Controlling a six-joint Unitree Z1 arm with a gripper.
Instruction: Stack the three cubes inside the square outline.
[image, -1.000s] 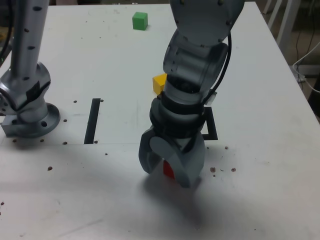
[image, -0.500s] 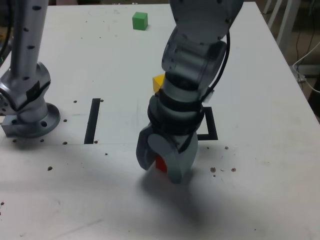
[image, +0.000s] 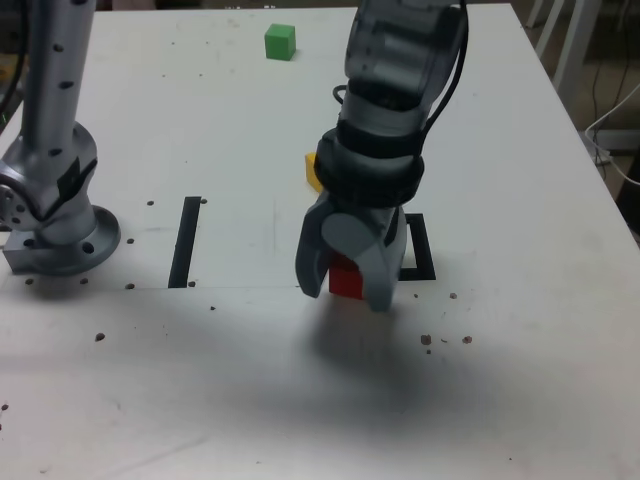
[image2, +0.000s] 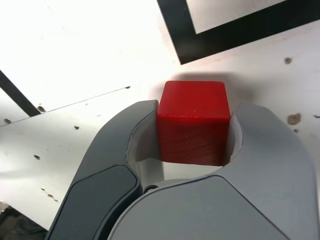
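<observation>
Bench (image: 500, 370) was white and pockmarked, with pale legs (image: 577, 45) seen beyond. Three cubes were counted: green (image: 280, 42) and yellow (image: 313, 172) left sitting apart, red (image2: 192, 122) clamped between the fingers (image2: 272, 130), just beside one square outline (image2: 240, 30).

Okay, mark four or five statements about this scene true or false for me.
The gripper is closed on the red cube. True.
The red cube sits inside the square outline. False: it is held beside the outline, outside its black border.
In the exterior view, the green cube is near the table's far edge. True.
The yellow cube is stacked on the green cube. False: they lie apart.
The arm partly hides the yellow cube in the exterior view. True.
</observation>
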